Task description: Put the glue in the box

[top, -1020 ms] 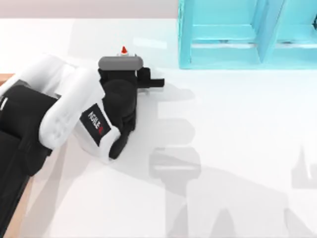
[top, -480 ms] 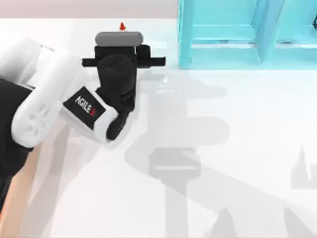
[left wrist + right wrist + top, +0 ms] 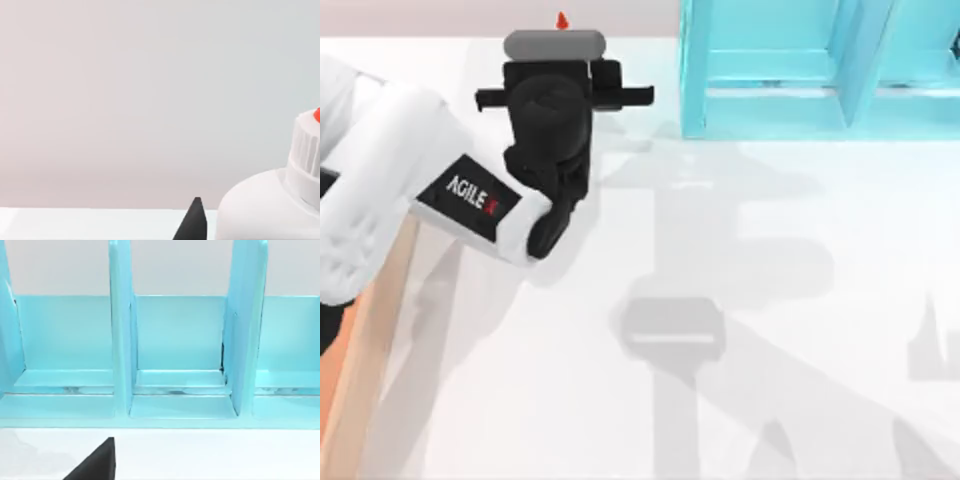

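Top view: left end effector [image 3: 558, 40] grasping glue [image 3: 560, 19] at table's [image 3: 770, 300] far edge.

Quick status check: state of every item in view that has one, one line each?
Small white glue bottle with red-orange cap: capped, upright beside the left gripper's black fingertip; cap tip pokes out past that gripper at the table's far edge.
Left gripper: over the bottle; grip not visible.
Light brown wooden box: rim at table's left edge, inside hidden.
Turquoise-blue shelf unit: compartments empty.
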You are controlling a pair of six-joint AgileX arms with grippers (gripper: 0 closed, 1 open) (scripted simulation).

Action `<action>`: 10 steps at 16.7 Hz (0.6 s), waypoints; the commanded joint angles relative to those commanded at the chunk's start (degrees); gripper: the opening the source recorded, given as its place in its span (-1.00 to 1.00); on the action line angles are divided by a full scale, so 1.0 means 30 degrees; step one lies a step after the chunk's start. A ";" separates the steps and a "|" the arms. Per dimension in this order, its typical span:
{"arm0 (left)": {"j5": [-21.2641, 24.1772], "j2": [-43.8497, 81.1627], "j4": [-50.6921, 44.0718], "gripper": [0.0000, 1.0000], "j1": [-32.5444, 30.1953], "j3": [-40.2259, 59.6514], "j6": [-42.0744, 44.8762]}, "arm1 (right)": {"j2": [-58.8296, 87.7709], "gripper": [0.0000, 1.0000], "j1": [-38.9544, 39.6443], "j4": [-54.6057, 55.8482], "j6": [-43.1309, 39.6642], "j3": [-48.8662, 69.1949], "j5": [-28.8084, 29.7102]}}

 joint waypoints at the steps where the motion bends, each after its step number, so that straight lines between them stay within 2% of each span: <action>1: 0.0000 0.0000 0.0000 -1.00 0.0000 0.0000 0.0000 | 0.0000 1.00 0.0000 0.0000 0.0000 0.0000 0.0000; 3: 0.0466 -0.0035 0.0056 -1.00 0.0204 0.0006 -0.0032 | 0.0000 1.00 0.0000 0.0000 0.0000 0.0000 0.0000; 5: 0.1762 -0.0119 0.0208 -1.00 0.0775 0.0021 -0.0117 | 0.0000 1.00 0.0000 0.0000 0.0000 0.0000 0.0000; 7: 0.3731 -0.0244 0.0432 -1.00 0.1634 0.0038 -0.0233 | 0.0000 1.00 0.0000 0.0000 0.0000 0.0000 0.0000; 10: 0.7842 -0.0476 0.0894 -1.00 0.3438 0.0006 -0.0426 | 0.0000 1.00 0.0000 0.0000 0.0000 0.0000 0.0000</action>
